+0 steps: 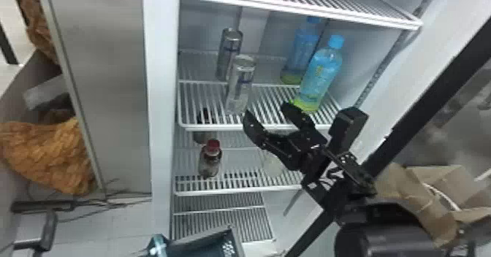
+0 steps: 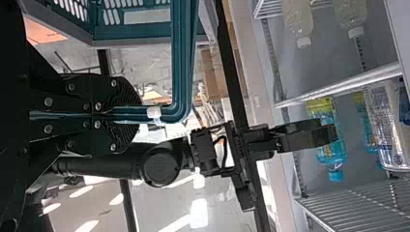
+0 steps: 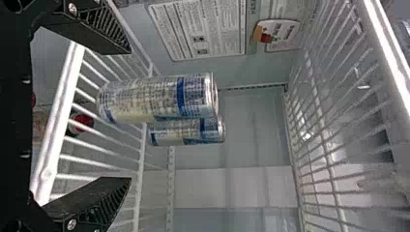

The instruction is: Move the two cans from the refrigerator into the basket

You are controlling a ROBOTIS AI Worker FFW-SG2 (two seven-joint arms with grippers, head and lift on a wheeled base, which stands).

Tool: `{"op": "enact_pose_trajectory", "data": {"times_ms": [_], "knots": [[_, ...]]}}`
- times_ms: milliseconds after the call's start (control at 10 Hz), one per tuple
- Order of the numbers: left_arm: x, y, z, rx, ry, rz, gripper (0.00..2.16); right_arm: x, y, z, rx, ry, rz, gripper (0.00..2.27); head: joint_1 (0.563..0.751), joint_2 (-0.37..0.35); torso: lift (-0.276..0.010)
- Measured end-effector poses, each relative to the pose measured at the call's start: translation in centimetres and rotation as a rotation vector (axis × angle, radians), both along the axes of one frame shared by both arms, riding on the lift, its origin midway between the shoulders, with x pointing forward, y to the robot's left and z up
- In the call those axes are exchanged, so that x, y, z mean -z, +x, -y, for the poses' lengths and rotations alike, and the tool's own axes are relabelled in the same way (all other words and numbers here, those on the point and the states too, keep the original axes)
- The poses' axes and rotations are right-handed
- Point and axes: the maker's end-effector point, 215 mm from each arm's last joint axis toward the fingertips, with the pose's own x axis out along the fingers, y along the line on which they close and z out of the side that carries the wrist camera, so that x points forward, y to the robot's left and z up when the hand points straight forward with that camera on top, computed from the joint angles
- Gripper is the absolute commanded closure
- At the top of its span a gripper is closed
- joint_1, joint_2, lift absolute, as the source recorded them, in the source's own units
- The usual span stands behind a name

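Note:
Two silver cans stand upright on the refrigerator's middle shelf, the front can (image 1: 241, 84) before the rear can (image 1: 229, 53). At that shelf's front edge, my right gripper (image 1: 267, 112) is open, close to the front can with nothing held. In the right wrist view the front can (image 3: 154, 98) lies just beyond the spread fingers of my right gripper (image 3: 127, 115), and the rear can (image 3: 188, 131) is behind it. The teal basket (image 1: 204, 243) is low, below the shelves. In the left wrist view my left gripper (image 2: 116, 114) is shut on the basket handle (image 2: 183, 63).
Two blue-capped bottles (image 1: 321, 73) share the cans' shelf, to their right. A red-capped bottle (image 1: 210, 161) stands on the shelf below. The wire shelf above (image 1: 310, 4) overhangs the cans. An open cardboard box (image 1: 420, 194) is at the right, beyond a dark door edge (image 1: 431, 103).

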Motion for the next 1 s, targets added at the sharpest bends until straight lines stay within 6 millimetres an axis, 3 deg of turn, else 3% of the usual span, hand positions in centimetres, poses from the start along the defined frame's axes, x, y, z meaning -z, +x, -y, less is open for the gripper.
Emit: {"op": "enact_pose_trajectory", "data": {"times_ms": [500, 1000], "knots": [[0.1, -0.1, 0.0, 0.002, -0.001, -0.005, 1.2, -0.1, 2.7, -3.0, -0.038, 0.001, 0.003, 0.1, 0.695, -0.223, -0.035], [0.1, -0.2, 0.0, 0.002, -0.002, -0.007, 1.2, -0.8, 4.6, -4.5, -0.044, -0.005, 0.019, 0.1, 0.695, -0.197, -0.035]]}}
